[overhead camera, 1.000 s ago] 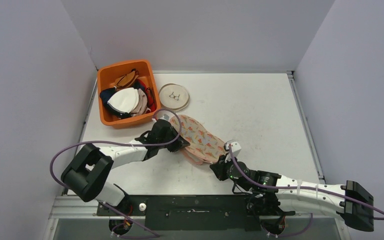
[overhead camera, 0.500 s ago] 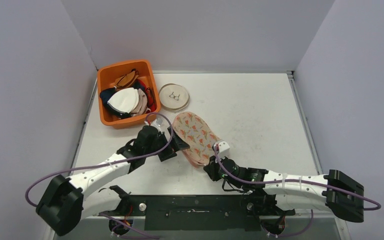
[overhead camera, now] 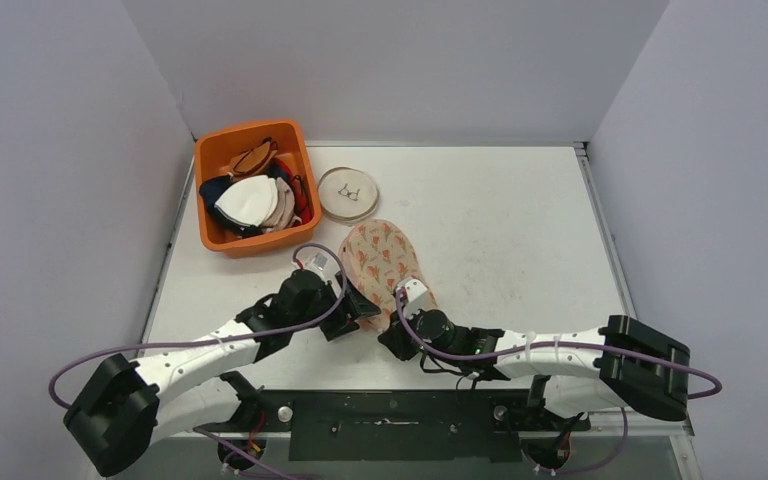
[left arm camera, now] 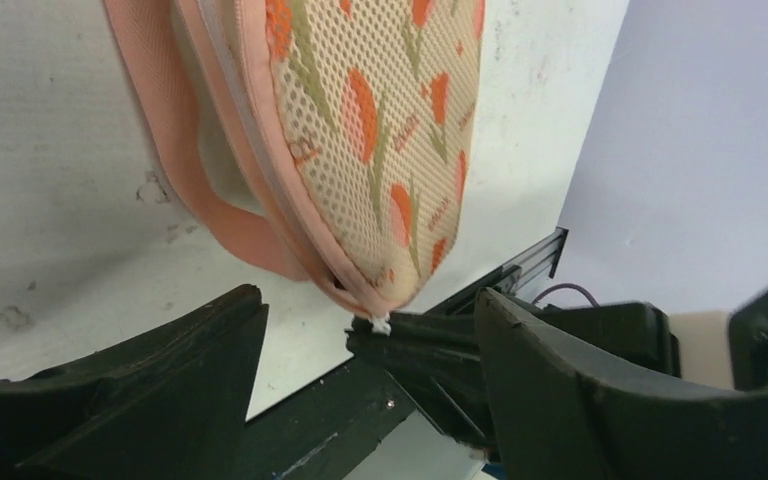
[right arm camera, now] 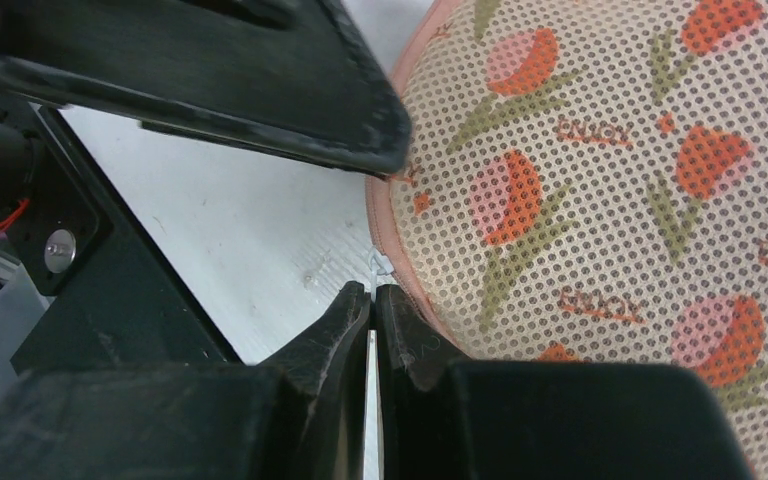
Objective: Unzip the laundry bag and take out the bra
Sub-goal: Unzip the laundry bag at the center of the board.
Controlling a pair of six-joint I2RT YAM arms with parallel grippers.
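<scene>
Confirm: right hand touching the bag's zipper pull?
Touching. Left wrist view: the white zipper pull meets the tips of the shut right hand.

I count one orange rectangular plastic bin [overhead camera: 255,243] at the far left corner of the white table [overhead camera: 520,230], holding a heap of mixed garments [overhead camera: 250,200] too tangled for me to number. Just beside it is one round white fabric bag [overhead camera: 362,209] with one small dark print on it. Toward the near edge there is one pink-edged mesh laundry bag printed with orange flowers [overhead camera: 380,262] with one small white zip pull [left arm camera: 380,323], and I have two arms, the left arm [overhead camera: 210,345] and the right arm [overhead camera: 550,355].
</scene>
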